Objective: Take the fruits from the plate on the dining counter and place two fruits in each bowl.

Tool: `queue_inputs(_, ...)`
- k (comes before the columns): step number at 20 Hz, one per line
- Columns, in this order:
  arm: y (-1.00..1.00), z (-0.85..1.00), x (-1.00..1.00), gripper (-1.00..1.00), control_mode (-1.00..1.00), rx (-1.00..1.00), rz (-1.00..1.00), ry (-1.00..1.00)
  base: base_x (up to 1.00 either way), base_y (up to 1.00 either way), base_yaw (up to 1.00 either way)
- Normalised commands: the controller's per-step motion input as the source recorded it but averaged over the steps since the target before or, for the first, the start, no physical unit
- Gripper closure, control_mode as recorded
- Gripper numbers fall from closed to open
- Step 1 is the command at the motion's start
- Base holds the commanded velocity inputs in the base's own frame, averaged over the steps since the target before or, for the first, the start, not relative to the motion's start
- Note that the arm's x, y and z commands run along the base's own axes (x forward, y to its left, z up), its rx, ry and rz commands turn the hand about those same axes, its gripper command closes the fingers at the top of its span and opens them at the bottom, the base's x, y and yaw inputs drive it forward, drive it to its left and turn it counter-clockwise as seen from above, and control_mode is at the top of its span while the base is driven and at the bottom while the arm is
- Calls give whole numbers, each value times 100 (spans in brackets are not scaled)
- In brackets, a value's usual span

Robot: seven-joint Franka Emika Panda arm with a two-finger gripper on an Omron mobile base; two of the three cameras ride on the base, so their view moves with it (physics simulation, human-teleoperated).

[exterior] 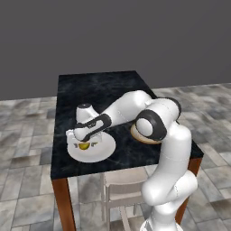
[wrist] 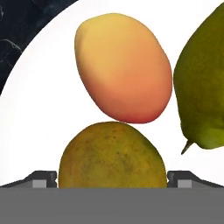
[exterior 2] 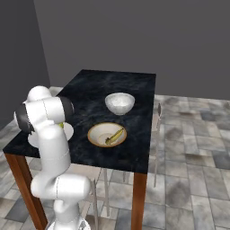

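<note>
In the hand view, the white plate (wrist: 35, 131) holds three fruits. A round olive-yellow fruit (wrist: 111, 155) sits lowest, a red-orange fruit (wrist: 124, 70) touches it from above, and a yellow-green pear (wrist: 203, 74) lies at the right. My gripper (wrist: 112, 179) is open, one fingertip on each side of the olive-yellow fruit and neither pressing on it. From the left base view, the gripper (exterior: 77, 136) hangs low over the plate (exterior: 101, 151) at the near left of the dining counter (exterior: 99, 85). The banana (exterior 2: 114, 135) lies in the tan-rimmed bowl (exterior 2: 96, 131). The deep white bowl (exterior 2: 120, 102) looks empty.
My elbow hides most of the tan-rimmed bowl (exterior: 135, 135) in the left base view. A pale chair (exterior: 122, 189) is tucked under the counter's near edge, and another chair (exterior 2: 158, 117) stands at its right side. The far half of the black marble top (exterior 2: 121, 81) is bare.
</note>
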Motion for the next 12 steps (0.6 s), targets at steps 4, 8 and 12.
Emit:
queue_inputs(4, 0, 0, 0, -100, -100, 0, 0, 0, 0, 0, 0)
queue_inputs(8, 0, 0, 0, 100, -100, 0, 0, 0, 0, 0, 0)
queue_inputs(12, 0, 0, 0, 100, -100, 0, 0, 0, 0, 0, 0)
